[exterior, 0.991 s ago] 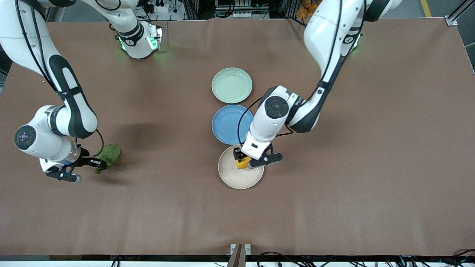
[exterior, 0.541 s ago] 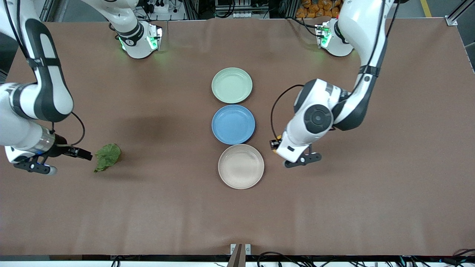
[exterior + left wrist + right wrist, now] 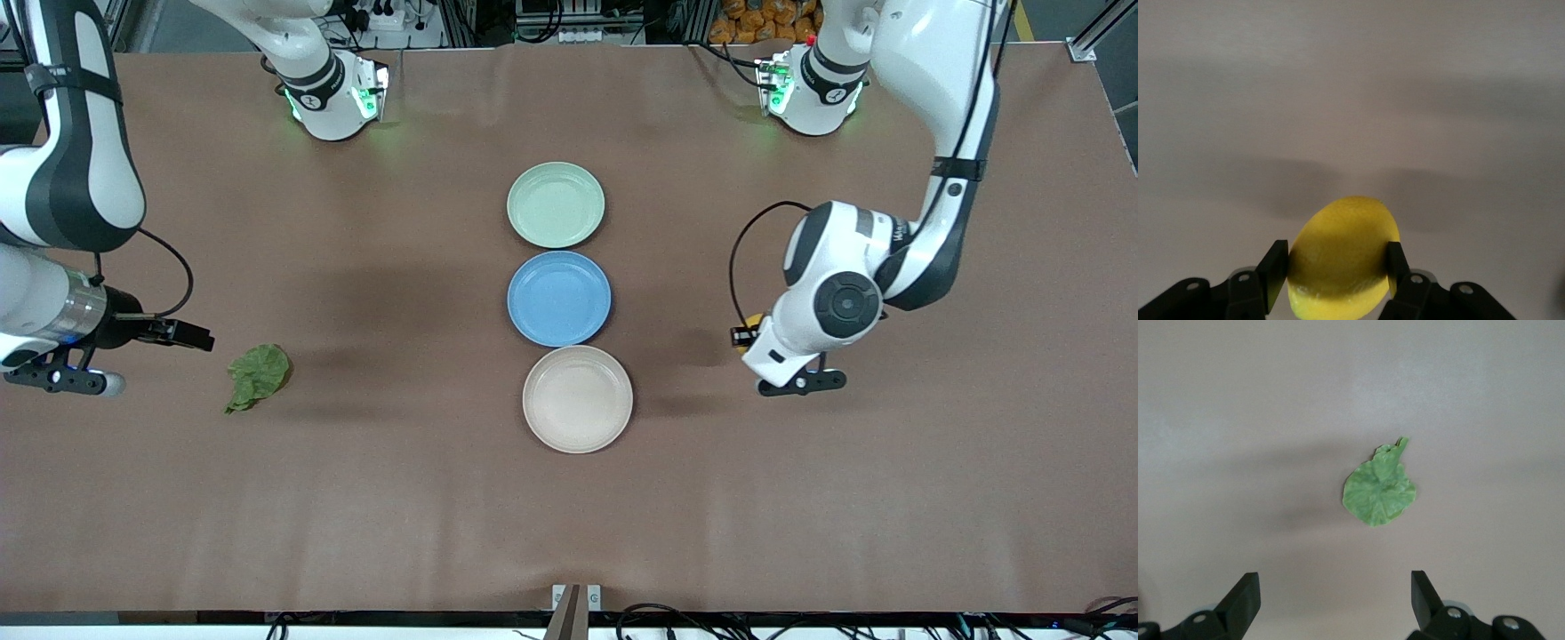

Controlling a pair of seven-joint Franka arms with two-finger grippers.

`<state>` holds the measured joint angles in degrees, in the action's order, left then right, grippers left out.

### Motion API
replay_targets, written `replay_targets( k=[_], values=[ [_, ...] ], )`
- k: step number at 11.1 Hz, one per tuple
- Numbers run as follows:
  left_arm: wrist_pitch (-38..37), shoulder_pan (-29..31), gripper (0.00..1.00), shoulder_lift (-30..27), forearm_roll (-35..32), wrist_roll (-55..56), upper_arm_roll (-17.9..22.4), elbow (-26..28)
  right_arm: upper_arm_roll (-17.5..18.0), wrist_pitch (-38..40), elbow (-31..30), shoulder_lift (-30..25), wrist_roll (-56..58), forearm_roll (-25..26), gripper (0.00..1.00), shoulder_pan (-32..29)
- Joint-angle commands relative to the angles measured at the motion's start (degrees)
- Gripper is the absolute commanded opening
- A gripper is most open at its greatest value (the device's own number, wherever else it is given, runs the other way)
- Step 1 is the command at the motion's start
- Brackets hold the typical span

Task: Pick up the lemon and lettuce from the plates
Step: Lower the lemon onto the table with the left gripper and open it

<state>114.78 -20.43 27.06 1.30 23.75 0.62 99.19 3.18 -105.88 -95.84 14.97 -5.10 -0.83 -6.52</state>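
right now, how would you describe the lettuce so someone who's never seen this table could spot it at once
Start at the column of three plates mid-table, then go along the brown table toward the right arm's end. The lettuce lies flat on the bare cloth there, below the open right pincer. It is the only green, wrinkled, leaf-shaped thing, off any plate.

Brown table (image 3: 444, 498) under even light, cables (image 3: 569, 22) along its edge.

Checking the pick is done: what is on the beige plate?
Nothing: the beige plate lies bare. The left end effector holds the lemon over bare table. Nothing covers the plate.
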Motion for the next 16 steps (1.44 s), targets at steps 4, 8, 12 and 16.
replay_targets(
  k=[4,8,12,16],
  values=[
    [6.1,9.1,0.00,2.9,-1.6,-16.0,-0.6,2.4,-0.6,5.8,-0.3,-7.3,0.0,0.4,1.00,2.6],
    [7.0,10.2,1.00,4.1,-0.9,-16.4,-0.7,0.5,-0.3,9.6,-0.2,-12.8,-0.4,0.2,1.00,3.1],
    [6.5,11.9,1.00,1.2,-1.2,-16.2,-0.5,-1.0,-0.2,13.6,2.2,-15.9,-0.3,0.0,1.00,3.2],
    [3.0,11.9,1.00,-6.7,-1.6,-15.3,0.2,-1.0,-0.5,17.1,5.9,-16.5,0.0,0.0,1.00,3.1]
  ],
)
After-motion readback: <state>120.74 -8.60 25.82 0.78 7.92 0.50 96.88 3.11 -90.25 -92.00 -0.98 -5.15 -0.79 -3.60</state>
